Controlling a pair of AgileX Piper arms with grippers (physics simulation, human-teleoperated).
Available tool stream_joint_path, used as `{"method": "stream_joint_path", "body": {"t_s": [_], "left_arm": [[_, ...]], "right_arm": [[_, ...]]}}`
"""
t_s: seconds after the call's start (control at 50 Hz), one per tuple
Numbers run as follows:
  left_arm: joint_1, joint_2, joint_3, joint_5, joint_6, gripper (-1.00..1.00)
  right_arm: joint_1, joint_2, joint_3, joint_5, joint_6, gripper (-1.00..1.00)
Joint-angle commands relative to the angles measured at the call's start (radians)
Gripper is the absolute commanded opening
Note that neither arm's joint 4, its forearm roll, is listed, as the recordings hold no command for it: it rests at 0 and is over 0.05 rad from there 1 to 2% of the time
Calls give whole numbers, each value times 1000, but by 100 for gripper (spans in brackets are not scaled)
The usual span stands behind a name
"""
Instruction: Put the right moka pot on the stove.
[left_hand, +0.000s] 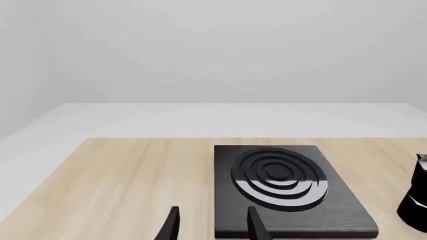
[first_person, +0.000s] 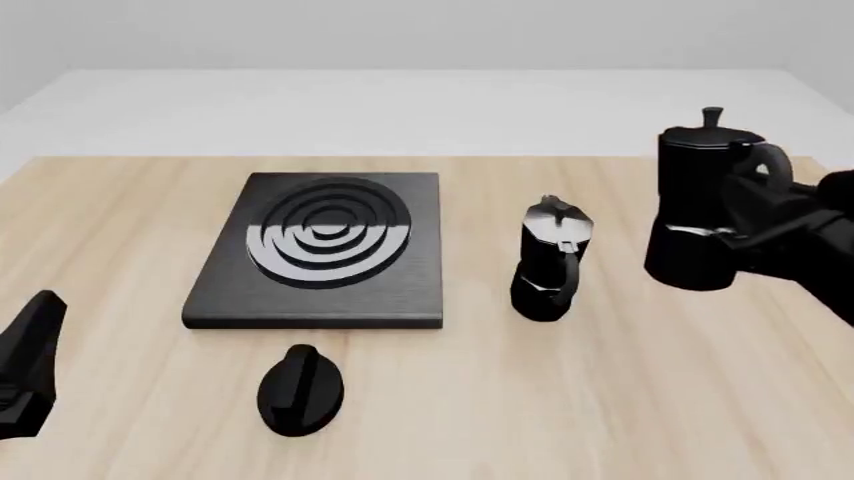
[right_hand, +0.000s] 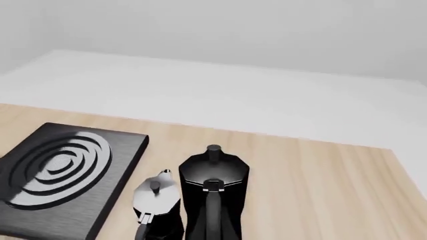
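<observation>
Wooden table (first_person: 641, 400): right gripper (first_person: 747, 215) holds right moka pot (first_person: 701, 205) aloft.

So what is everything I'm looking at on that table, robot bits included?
stove: one, black slab with part-silvery rings, left of centre on the table.
right moka pot: one, black, raised above the table at the right, held by its handle.
other moka pot: one, black with silvery lid, standing between stove and held pot.
knob: one, black oval, near edge in front of the stove.
table: one, light wood.
right gripper: one, black, shut on the pot's handle.
left gripper: one, black, open, low at the left.
</observation>
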Motion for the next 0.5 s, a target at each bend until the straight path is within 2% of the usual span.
{"method": "stream_joint_path", "body": {"t_s": [0.02,0.5], "left_arm": [[0,0,0,0,0,100],[0,0,0,0,0,100]], "right_arm": [[42,-111,-97,123,-3,-100],[166,-98,-251,207,-20,-100]]}}
